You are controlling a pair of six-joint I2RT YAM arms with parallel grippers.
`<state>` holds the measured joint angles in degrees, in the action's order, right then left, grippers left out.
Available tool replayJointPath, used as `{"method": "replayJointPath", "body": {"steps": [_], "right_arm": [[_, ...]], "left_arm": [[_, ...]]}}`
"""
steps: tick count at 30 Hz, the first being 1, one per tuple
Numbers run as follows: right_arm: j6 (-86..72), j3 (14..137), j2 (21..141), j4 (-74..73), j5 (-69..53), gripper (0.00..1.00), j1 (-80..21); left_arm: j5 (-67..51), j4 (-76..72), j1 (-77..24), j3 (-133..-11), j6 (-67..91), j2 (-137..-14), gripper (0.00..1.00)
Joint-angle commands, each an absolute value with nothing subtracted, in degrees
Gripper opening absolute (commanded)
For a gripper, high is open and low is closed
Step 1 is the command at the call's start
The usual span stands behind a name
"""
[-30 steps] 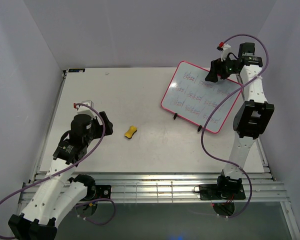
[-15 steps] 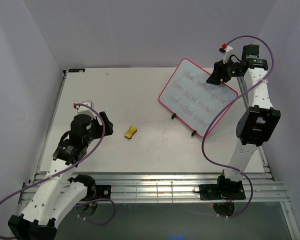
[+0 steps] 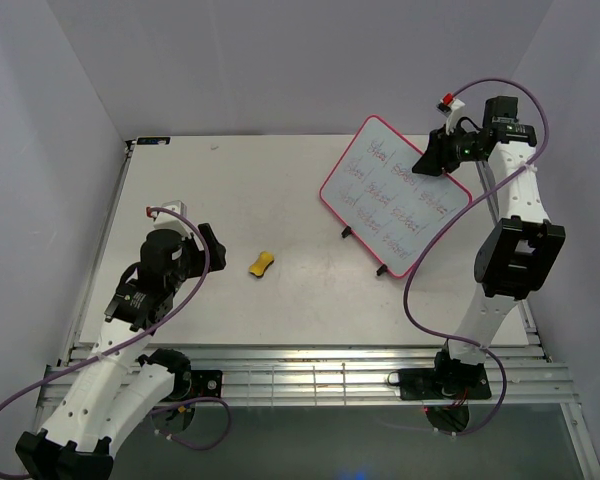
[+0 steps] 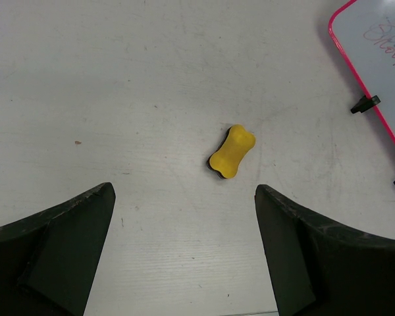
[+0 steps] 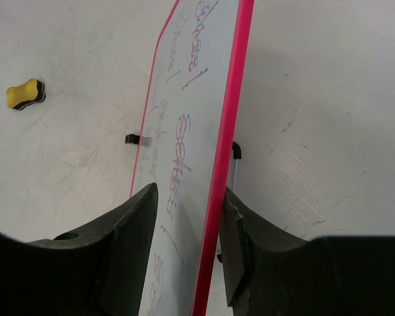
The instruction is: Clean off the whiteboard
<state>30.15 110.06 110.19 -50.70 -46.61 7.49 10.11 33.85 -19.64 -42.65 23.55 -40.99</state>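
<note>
The whiteboard (image 3: 390,195) has a pink-red frame, rows of faint writing and two black feet. It stands tilted at the back right of the table (image 3: 230,190), with its lower edge near the surface. My right gripper (image 3: 427,157) is closing on its upper right edge. In the right wrist view the fingers straddle the board (image 5: 184,99), one on the written face and one behind the frame, with the gripper (image 5: 187,191) around the edge. My left gripper (image 3: 206,247) is open and empty, well above the table. The yellow eraser (image 3: 262,263) lies just ahead of it (image 4: 232,151).
The board's corner (image 4: 382,52) and one foot (image 4: 365,103) show at the right edge of the left wrist view. The eraser also shows in the right wrist view (image 5: 26,93). Grey walls close the table on three sides.
My right gripper has risen slightly with the whiteboard. The board has tipped up steeper and its lower right corner has swung left. The left arm and eraser have not moved.
</note>
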Motion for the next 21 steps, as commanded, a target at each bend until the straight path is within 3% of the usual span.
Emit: {"method": "replayJointPath", "body": {"steps": [1,16,18,21], "right_arm": [[29.53,108.63,108.28,-53.88,-51.33,0.47,6.33],[29.71,107.85,105.74,-53.70,-52.65,0.34,6.68],[29.71,107.49,104.68,-53.44,-52.56,0.23,6.68],[29.36,106.35,103.01,-52.65,-52.38,0.16,6.68]], "left_arm": [[10.55,32.87,-19.86,-42.36,23.73,-40.25,0.98],[10.37,32.78,-19.86,-42.28,23.73,-40.17,0.98],[10.37,32.78,-19.95,-42.36,23.73,-40.08,0.98],[10.20,32.78,-19.95,-42.36,23.73,-39.99,0.98]]}}
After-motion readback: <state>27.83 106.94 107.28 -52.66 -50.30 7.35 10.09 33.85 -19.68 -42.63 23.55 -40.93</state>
